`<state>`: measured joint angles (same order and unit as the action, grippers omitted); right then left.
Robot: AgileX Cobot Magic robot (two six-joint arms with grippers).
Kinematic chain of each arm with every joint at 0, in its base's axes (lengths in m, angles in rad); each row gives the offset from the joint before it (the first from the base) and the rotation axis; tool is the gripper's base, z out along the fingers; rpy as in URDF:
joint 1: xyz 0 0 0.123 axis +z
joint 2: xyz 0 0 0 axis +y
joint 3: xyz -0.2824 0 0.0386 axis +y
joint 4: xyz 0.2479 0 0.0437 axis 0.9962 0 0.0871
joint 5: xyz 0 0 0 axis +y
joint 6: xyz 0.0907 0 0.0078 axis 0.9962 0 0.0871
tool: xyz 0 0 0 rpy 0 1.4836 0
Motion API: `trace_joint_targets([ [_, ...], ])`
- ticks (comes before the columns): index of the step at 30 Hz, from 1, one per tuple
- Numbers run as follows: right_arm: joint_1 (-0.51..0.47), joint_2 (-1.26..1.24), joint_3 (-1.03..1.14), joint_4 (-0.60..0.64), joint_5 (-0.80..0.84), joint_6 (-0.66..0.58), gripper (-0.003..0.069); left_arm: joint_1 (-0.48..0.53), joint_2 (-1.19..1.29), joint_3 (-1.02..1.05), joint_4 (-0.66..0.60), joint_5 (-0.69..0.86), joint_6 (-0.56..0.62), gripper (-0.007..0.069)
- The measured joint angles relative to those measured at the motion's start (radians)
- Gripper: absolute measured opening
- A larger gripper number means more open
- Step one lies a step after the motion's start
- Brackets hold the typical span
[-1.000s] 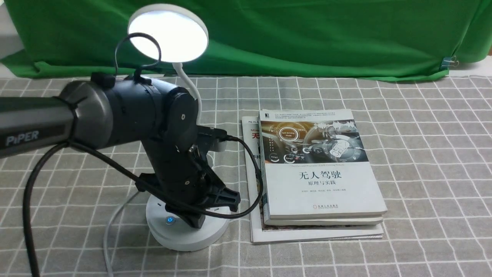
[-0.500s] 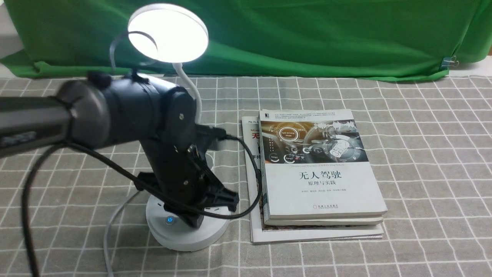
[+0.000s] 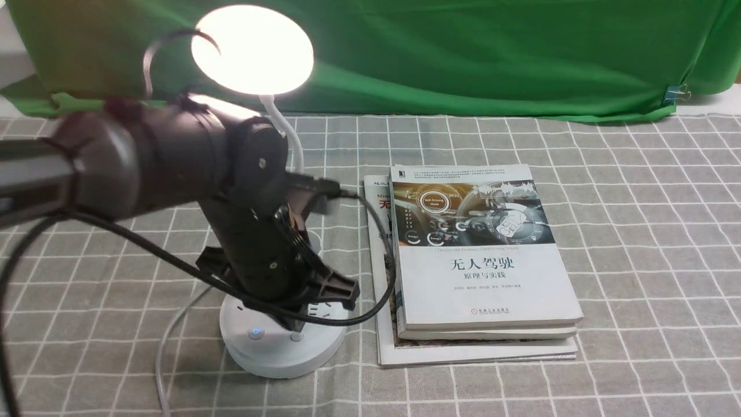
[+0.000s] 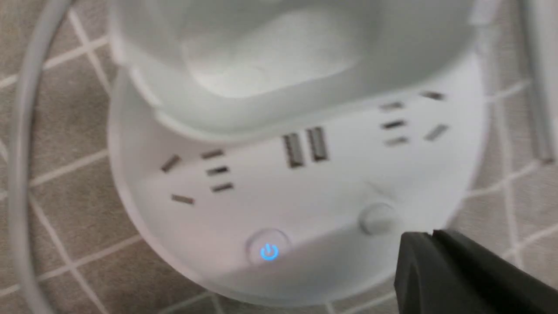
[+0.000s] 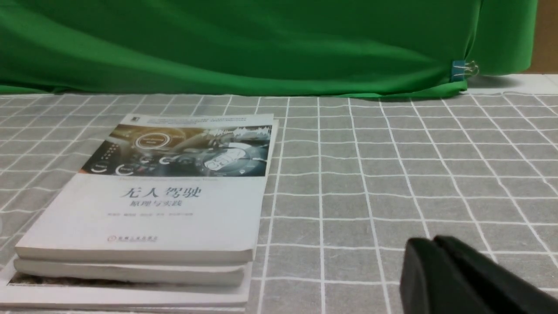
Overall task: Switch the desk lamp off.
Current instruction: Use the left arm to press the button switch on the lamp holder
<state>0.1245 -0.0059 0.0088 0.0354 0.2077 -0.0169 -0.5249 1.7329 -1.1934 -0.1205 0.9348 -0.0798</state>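
The desk lamp stands at the left of the front view, its round head (image 3: 253,49) lit with a warm glow above a thin white neck (image 3: 289,136). Its round base (image 3: 272,359) carries a blue-lit power button (image 3: 255,332) and a plain round button (image 3: 297,336). My left gripper (image 3: 298,320) is shut and empty, hovering just above the plain button. In the left wrist view the left gripper (image 4: 431,235) sits close beside the plain button (image 4: 377,218), apart from the blue button (image 4: 269,251); the cup holder (image 4: 283,56) fills the far side. My right gripper (image 5: 429,242) is shut and empty over bare cloth.
A stack of books (image 3: 480,260) lies right of the lamp base, also in the right wrist view (image 5: 152,209). The lamp's white cable (image 3: 165,347) curls left of the base. Green cloth (image 3: 463,52) hangs along the back, with a binder clip (image 3: 674,92) at its right end.
My left gripper has lifted off the lamp base, uncovering the plain button. The lamp head's light has gone from white to warm.
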Motion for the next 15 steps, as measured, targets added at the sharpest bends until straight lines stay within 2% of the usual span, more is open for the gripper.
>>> trace_joint_targets([
  [15,0.0,0.0,0.0,0.0,0.0,0.0,0.0034,-0.004,0.109,-0.009,0.012,-0.039,0.007,0.0001],
])
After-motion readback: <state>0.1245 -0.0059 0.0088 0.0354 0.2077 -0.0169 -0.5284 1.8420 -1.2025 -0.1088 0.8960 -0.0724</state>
